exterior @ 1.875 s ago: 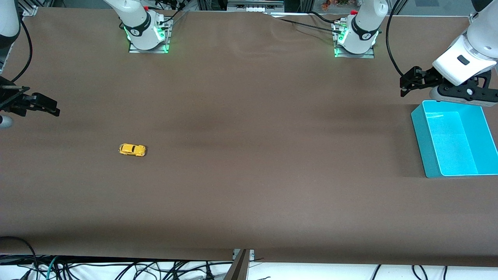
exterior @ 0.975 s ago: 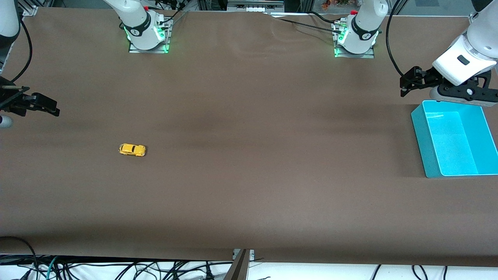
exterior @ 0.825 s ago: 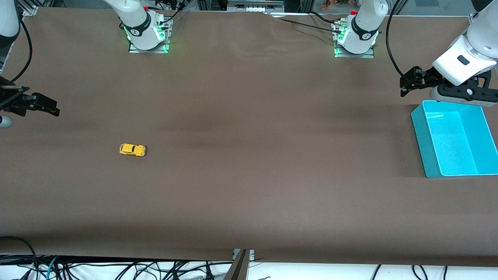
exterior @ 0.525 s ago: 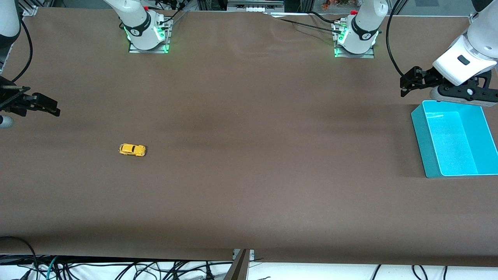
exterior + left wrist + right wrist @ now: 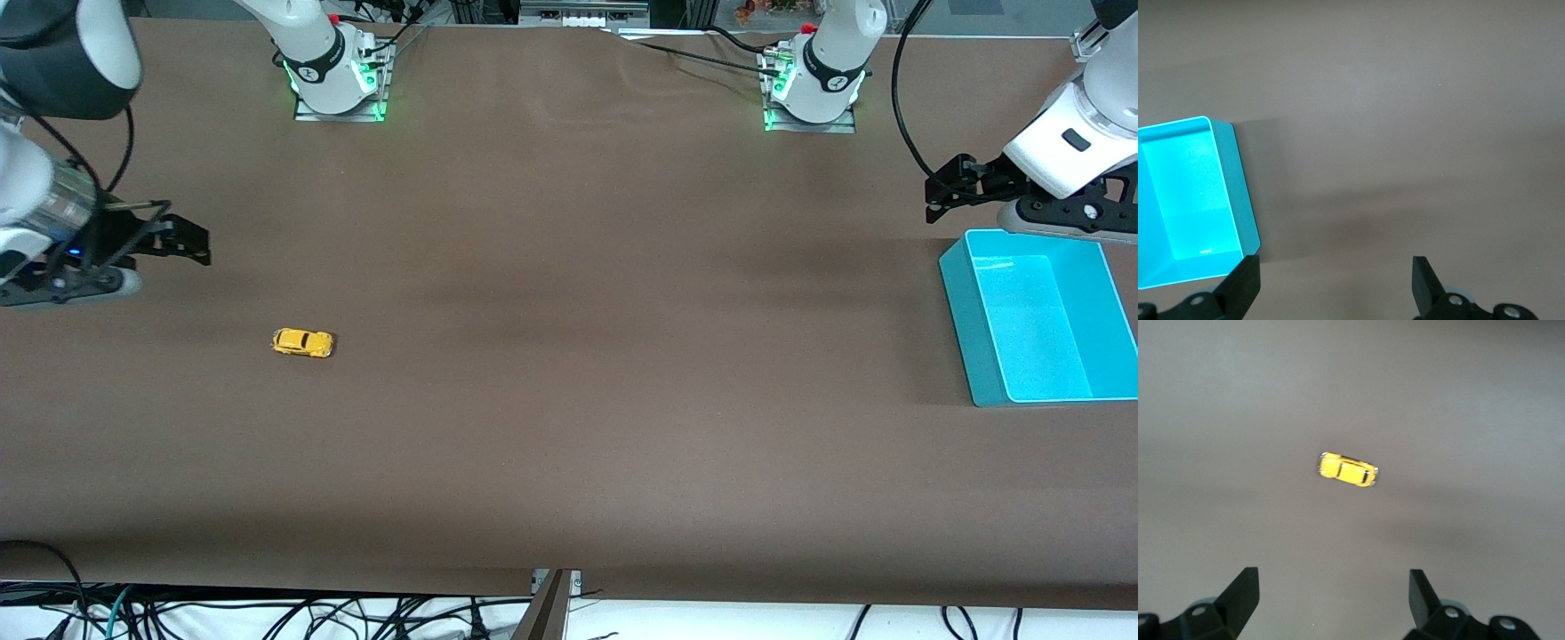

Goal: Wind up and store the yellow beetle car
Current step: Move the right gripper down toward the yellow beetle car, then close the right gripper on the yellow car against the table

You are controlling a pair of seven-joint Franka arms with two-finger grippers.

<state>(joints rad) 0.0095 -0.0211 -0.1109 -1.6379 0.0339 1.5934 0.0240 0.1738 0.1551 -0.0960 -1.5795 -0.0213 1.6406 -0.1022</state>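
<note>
The brown worktop carries only two things, well apart. The teal bin sits empty at the left arm's end. The right arm has swung in from the table's edge, bringing its gripper, jaws wide and empty, closer to the car; the approach to grasp has probably begun. The left gripper, also wide and empty, has stayed high over the worktop beside the bin and waits. The car hasn't moved, on its wheels toward the right arm's end, centred in the right wrist view.
</note>
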